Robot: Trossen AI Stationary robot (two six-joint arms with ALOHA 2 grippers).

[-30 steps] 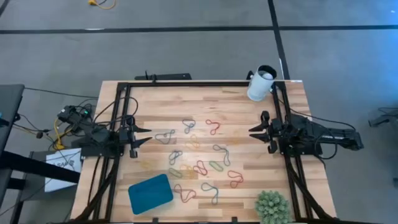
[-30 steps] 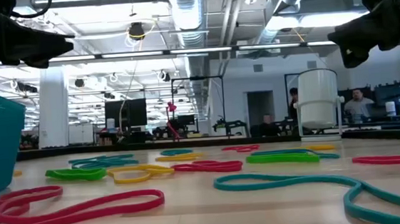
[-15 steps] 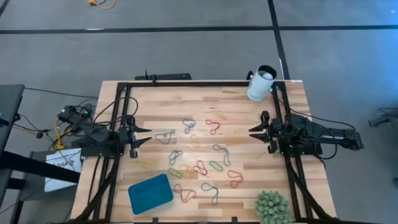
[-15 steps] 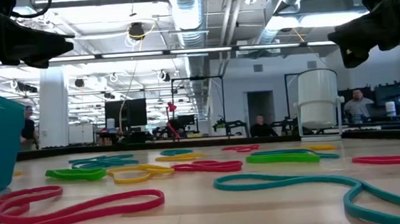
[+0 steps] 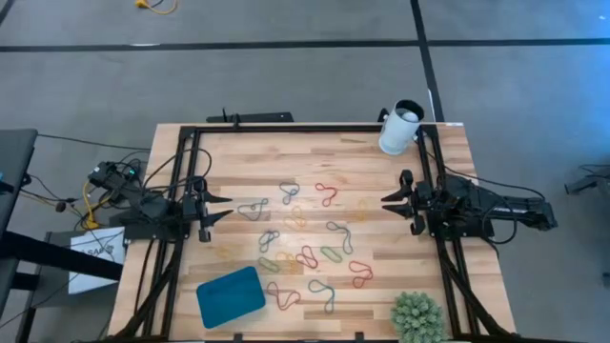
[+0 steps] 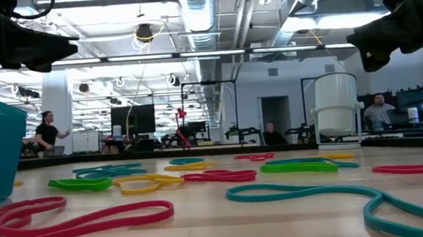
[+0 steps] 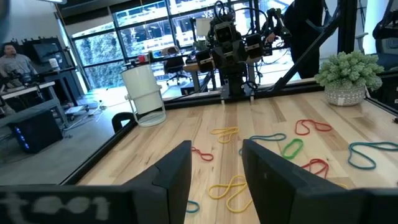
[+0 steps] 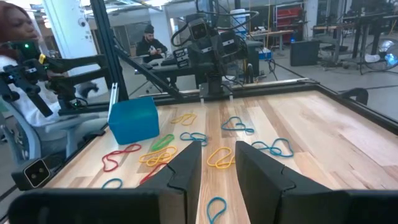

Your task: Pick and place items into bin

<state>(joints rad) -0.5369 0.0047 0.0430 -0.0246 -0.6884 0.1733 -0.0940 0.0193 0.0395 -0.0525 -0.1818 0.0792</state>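
Many thin rubber-band loops (image 5: 305, 243) in red, green, yellow, blue and grey lie flat over the middle of the wooden table; the low view shows them close up (image 6: 83, 219). The teal bin (image 5: 231, 295) sits near the table's near-left corner. My left gripper (image 5: 224, 207) hovers open by the table's left side, above the wood, fingers pointing toward the bands. My right gripper (image 5: 386, 203) hovers open by the right side, facing it. In the wrist views each pair of fingers (image 7: 214, 177) (image 8: 217, 171) stands apart with nothing between.
A white cylindrical cup (image 5: 401, 128) stands at the far-right corner and a spiky green plant (image 5: 417, 316) at the near-right corner. A black frame (image 5: 305, 129) runs along the table's far, left and right sides. People show in the room beyond the table.
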